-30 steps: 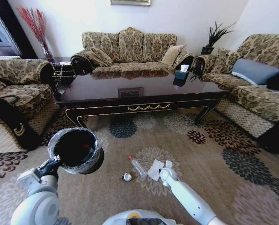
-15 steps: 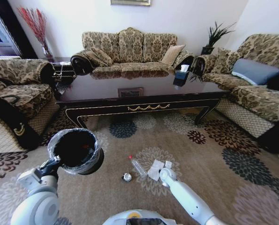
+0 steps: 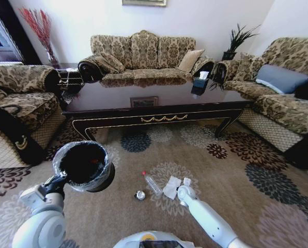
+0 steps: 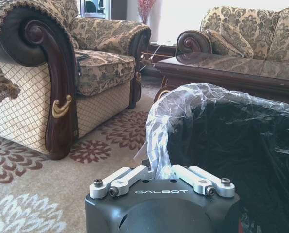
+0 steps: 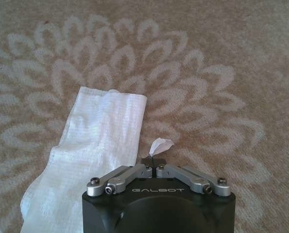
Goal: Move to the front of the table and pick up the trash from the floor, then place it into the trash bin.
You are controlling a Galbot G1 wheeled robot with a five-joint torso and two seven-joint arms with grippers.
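The trash lies on the floor [image 3: 236, 206] in front of the table [image 3: 159, 120]: a clear bottle [image 3: 153, 184] with a red cap, a silvery can piece [image 3: 139, 195] and a crumpled white paper [image 3: 171, 187]. My right gripper [image 3: 184, 193] is low over the carpet beside the paper [image 5: 96, 150]. This gripper [image 5: 153, 167] is shut on a small white paper scrap [image 5: 161, 144] that sticks out past its tips. The black trash bin [image 3: 107, 166] hangs at the left, held off the floor. My left gripper [image 4: 156, 169] is shut on the bag-lined rim of the bin [image 4: 183, 97].
Patterned sofas stand behind the table [image 3: 141, 54], at the left [image 3: 19, 98] and at the right [image 3: 283, 93]. A dark carved armrest [image 4: 52, 87] is near the bin. A tissue box [image 3: 199, 81] sits on the table. Open carpet stretches to the right of the trash.
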